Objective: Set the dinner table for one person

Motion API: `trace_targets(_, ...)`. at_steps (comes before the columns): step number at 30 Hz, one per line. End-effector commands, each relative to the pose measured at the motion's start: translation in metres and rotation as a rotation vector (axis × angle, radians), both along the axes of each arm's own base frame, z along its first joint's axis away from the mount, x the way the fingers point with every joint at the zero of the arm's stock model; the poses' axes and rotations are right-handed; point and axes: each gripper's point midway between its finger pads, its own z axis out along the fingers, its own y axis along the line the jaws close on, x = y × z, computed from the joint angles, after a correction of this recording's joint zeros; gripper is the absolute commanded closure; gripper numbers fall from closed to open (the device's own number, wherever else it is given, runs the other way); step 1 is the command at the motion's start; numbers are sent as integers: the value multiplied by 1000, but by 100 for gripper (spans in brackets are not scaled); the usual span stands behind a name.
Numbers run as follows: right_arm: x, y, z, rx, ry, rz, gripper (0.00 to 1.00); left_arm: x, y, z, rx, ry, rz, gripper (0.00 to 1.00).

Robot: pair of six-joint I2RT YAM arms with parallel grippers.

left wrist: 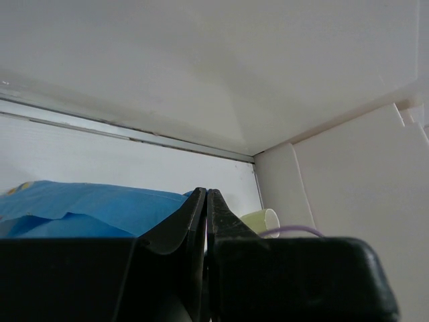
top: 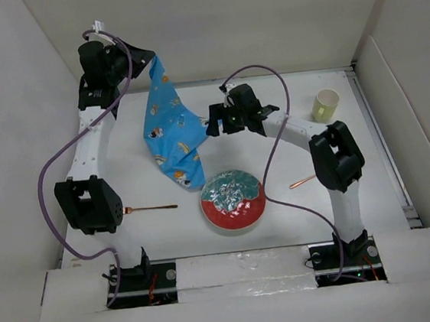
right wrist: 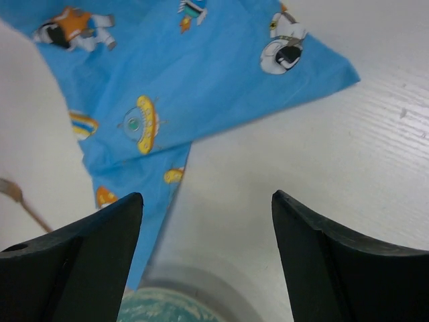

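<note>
Left end effector clenched on cloth mat; right end effector released near bowl; cup upright.

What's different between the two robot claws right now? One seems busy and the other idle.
The left gripper is shut on a corner of the blue cloth, holding it up so it hangs; the right gripper is open and holds nothing. The left gripper sits toward the far edge of the dinner table; the right gripper hovers nearer the middle, beside the cloth's lower part. Both are black and two-fingered.
</note>
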Motion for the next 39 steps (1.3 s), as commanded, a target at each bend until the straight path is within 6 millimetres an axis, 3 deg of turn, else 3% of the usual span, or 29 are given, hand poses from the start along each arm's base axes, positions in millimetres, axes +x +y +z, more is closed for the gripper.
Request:
trace_targets(1, 18, 2, -14, -9, 77, -62, 18, -31, 13, 51, 49, -140, 27, 100)
trace_targets(2, 19, 5, -32, -13, 128, -71, 18, -35, 19, 48, 51, -134, 40, 100)
trace_targets(4, 25, 13, -40, -11, 151, -101, 20, -40, 19, 46, 57, -137, 38, 100)
trace_targets(5, 36, 15, -34, 3, 155, -150, 21, -42, 19, 38, 62, -121, 38, 100)
trace_targets(6, 39, 16, -51, -3, 195, -175, 21, -46, 19, 39, 65, -123, 39, 100)
trace_targets(8, 48, 25, -49, 49, 234, -227, 23, -50, 20, 30, 80, -108, 36, 100)
trace_targets(10, 50, 34, -62, 71, 269, -252, 26, -56, 20, 31, 85, -109, 35, 100)
trace_targets(12, 57, 41, -60, 102, 292, -311, 35, -61, 24, 28, 95, -106, 40, 100)
trace_targets(13, 55, 46, -73, 95, 318, -321, 43, -62, 25, 28, 100, -106, 44, 100)
trace_targets(14, 59, 46, -72, 108, 322, -359, 58, -62, 26, 32, 109, -118, 52, 100)
trace_targets(16, 67, 46, -64, 132, 293, -386, 75, -65, 27, 27, 131, -95, 51, 100)
trace_targets(17, 72, 47, -59, 148, 266, -392, 91, -66, 29, 34, 139, -111, 62, 100)
trace_targets(19, 77, 46, -43, 157, 225, -389, 100, -67, 32, 37, 156, -117, 73, 100)
trace_targets(20, 81, 43, -22, 152, 164, -379, 100, -67, 34, 44, 161, -132, 87, 100)
trace_targets(22, 81, 37, -1, 145, 101, -369, 100, -67, 36, 50, 167, -150, 100, 100)
trace_targets(23, 84, 28, 24, 134, 34, -387, 100, -66, 37, 52, 167, -156, 106, 100)
trace_targets(24, 82, 24, 27, 118, 30, -392, 97, -66, 37, 55, 165, -166, 107, 100)
trace_targets(25, 84, 24, 38, 116, 19, -389, 89, -65, 36, 56, 157, -164, 106, 100)
trace_targets(26, 81, 14, 28, 62, 58, -400, 65, -65, 36, 53, 152, -159, 103, 100)
trace_targets(28, 77, 3, -4, -47, 117, -421, 49, -67, 35, 50, 139, -159, 101, 100)
trace_targets(29, 82, -2, -6, -77, 103, -448, 39, -70, 34, 45, 124, -147, 98, 100)
trace_targets(31, 75, -8, -44, -153, 171, -452, 38, -77, 33, 37, 118, -129, 92, 100)
trace_targets(32, 76, -7, -40, -146, 166, -453, 37, -81, 33, 42, 116, -139, 92, 100)
trace_targets(34, 72, -11, -68, -206, 217, -458, 36, -88, 34, 41, 118, -140, 97, 100)
trace_targets(35, 73, -12, -73, -220, 227, -461, 35, -96, 34, 48, 117, -158, 100, 100)
trace_targets(36, 81, -8, -64, -205, 211, -465, 34, -101, 33, 47, 113, -152, 97, 100)
trace_targets(37, 81, -8, -81, -231, 231, -465, 33, -105, 33, 47, 110, -149, 92, 100)
trace_targets(38, 77, -4, -86, -252, 243, -459, 32, -113, 32, 46, 107, -147, 89, 100)
trace_targets(39, 83, 0, -76, -234, 224, -460, 31, -116, 31, 44, 100, -136, 85, 100)
